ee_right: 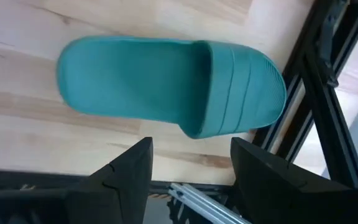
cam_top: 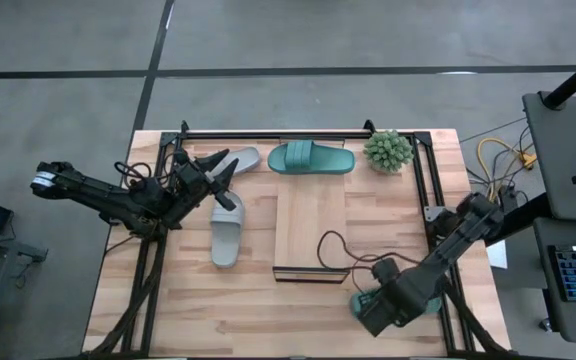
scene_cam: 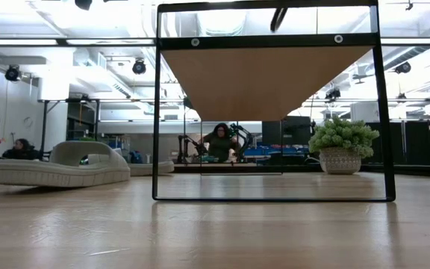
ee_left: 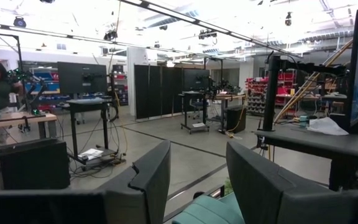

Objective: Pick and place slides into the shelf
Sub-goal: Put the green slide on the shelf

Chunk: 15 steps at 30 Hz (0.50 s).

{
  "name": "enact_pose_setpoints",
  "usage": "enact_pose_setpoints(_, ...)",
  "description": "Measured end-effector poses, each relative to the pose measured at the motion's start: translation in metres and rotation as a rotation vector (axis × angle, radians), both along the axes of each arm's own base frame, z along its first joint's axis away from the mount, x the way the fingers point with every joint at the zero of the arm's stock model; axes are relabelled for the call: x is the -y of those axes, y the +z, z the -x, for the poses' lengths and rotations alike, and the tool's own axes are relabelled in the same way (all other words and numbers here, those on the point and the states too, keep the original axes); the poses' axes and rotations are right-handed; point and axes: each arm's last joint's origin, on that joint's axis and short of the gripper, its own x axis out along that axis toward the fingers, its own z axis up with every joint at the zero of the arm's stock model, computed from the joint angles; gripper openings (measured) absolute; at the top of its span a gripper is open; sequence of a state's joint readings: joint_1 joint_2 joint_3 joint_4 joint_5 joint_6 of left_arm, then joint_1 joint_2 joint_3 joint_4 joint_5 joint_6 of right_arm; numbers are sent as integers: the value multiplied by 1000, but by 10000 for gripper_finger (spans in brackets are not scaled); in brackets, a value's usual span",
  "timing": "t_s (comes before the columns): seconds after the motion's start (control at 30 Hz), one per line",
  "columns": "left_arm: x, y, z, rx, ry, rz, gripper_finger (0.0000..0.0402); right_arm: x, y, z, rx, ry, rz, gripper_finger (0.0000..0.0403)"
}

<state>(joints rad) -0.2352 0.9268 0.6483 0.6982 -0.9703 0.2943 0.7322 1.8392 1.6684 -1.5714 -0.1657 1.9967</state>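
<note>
Two light grey slides lie at the table's left: one (cam_top: 226, 235) (scene_cam: 58, 168) flat beside the shelf, the other (cam_top: 238, 160) near the far edge. A teal slide (cam_top: 311, 158) (ee_left: 207, 210) lies at the far edge. The second teal slide (cam_top: 360, 300) (ee_right: 173, 84) rests sole-down by the near right corner. The shelf's wood plank (cam_top: 310, 225) (scene_cam: 263, 78) stands mid-table on a dark frame. My left gripper (cam_top: 225, 182) (ee_left: 197, 168) is open between the two grey slides, level, with nothing between its fingers. My right gripper (cam_top: 370, 300) (ee_right: 191, 162) is open above the near teal slide.
A potted plant (cam_top: 388, 150) (scene_cam: 342, 149) stands at the far right. A dark cable (cam_top: 333, 245) loops over the plank toward the right arm. Black frame rails (cam_top: 433, 190) run along the table's right and left sides. A person (scene_cam: 220, 142) sits in the room beyond.
</note>
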Motion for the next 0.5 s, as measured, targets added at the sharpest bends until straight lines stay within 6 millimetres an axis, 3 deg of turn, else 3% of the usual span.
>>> enact_pose_setpoints(0.37,0,0,0,-6,5,-5,141,-20,-56,-18,-197,-28,47,208)
enact_pose_setpoints(0.5,0,1,1,-6,5,-6,141,-23,-68,-21,-224,-59,78,208)
